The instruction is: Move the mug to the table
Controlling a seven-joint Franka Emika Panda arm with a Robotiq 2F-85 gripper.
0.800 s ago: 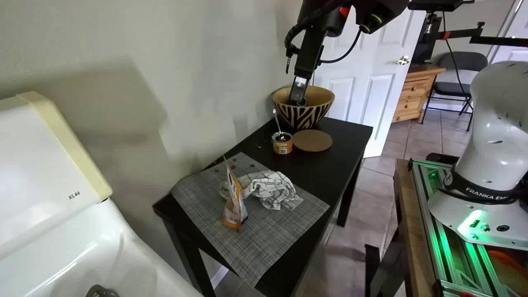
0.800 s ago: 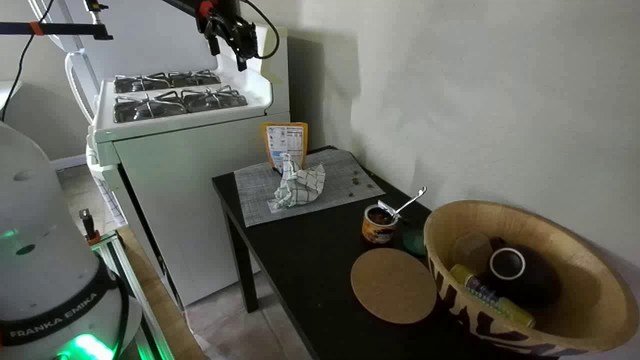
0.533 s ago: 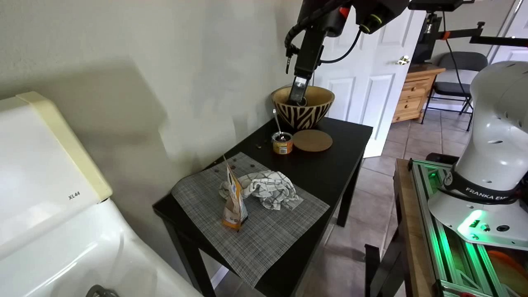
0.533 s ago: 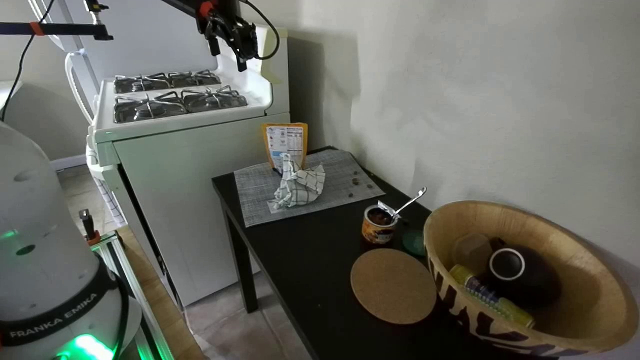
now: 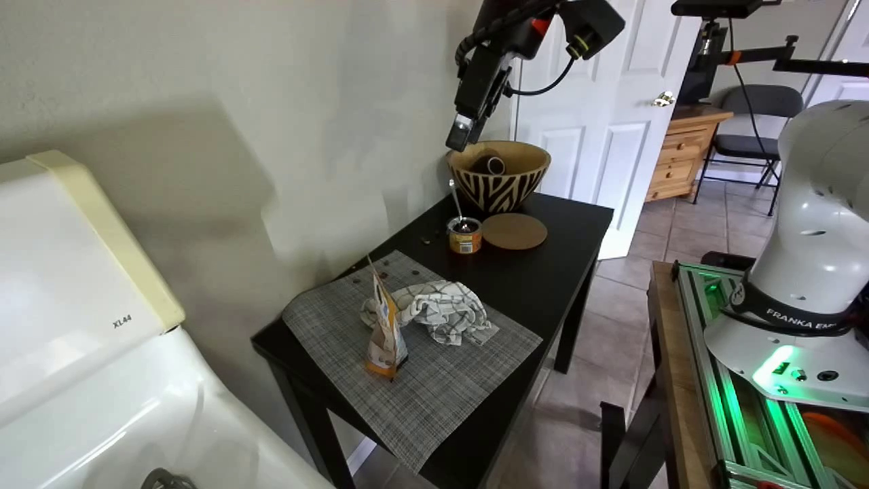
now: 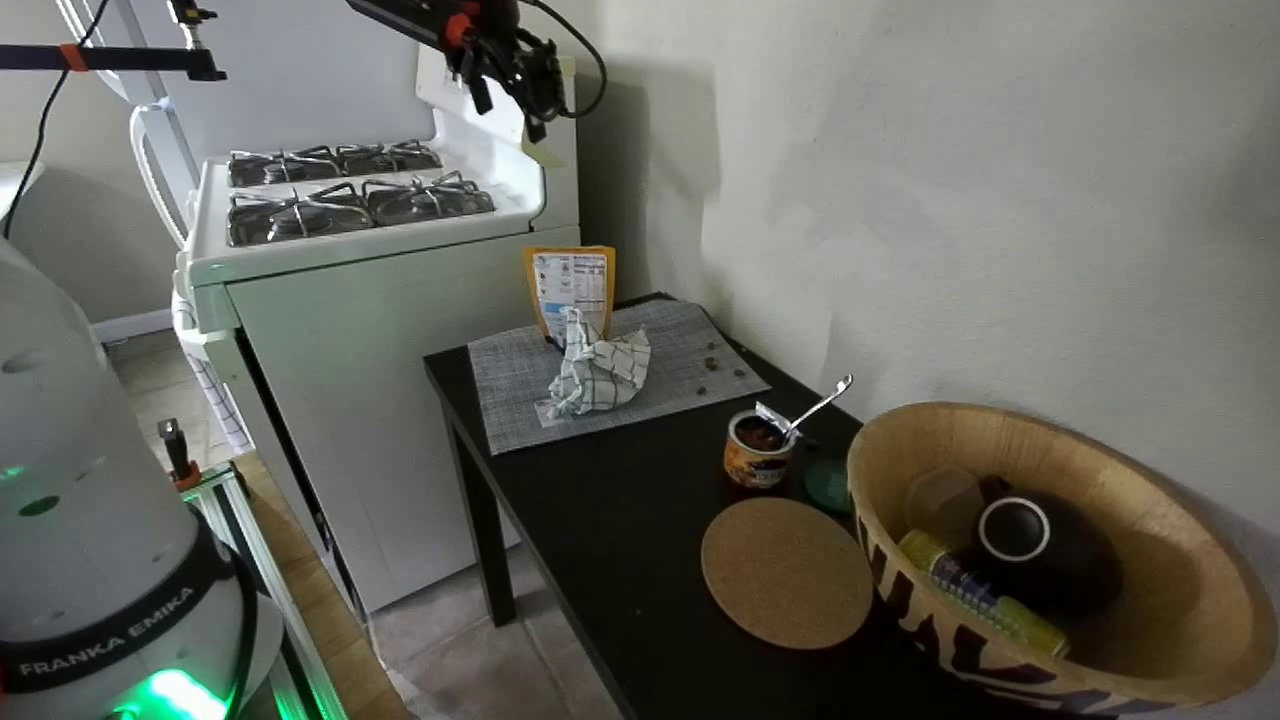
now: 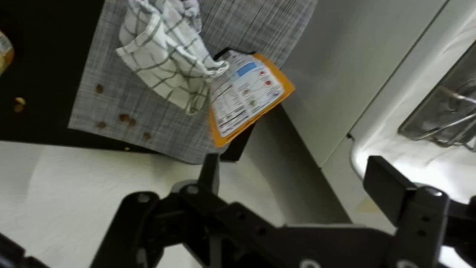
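The dark, near-black mug [image 6: 1078,565] lies inside the striped basket [image 6: 1120,455], with a pale ring showing at its near side; it also shows small in the basket in an exterior view [image 5: 480,163]. The black table [image 5: 543,278] carries the basket at one end and the grey placemat [image 5: 445,401] at the other. My gripper [image 7: 293,162] is open and empty, with its fingers wide apart. In an exterior view the gripper [image 5: 465,139] hangs in the air high above the table. The mug is out of the wrist view.
On the placemat stand an orange pouch [image 6: 572,285] and a crumpled checked cloth [image 6: 600,370]. A can with a spoon [image 6: 757,455] and a round cork mat [image 6: 787,572] lie near the basket. A yellow packet [image 6: 985,595] is in the basket. A stove [image 6: 380,290] and a wall adjoin.
My gripper has moved left and slightly up in an exterior view, so it no longer covers the basket. The mug, basket and other objects have not moved.
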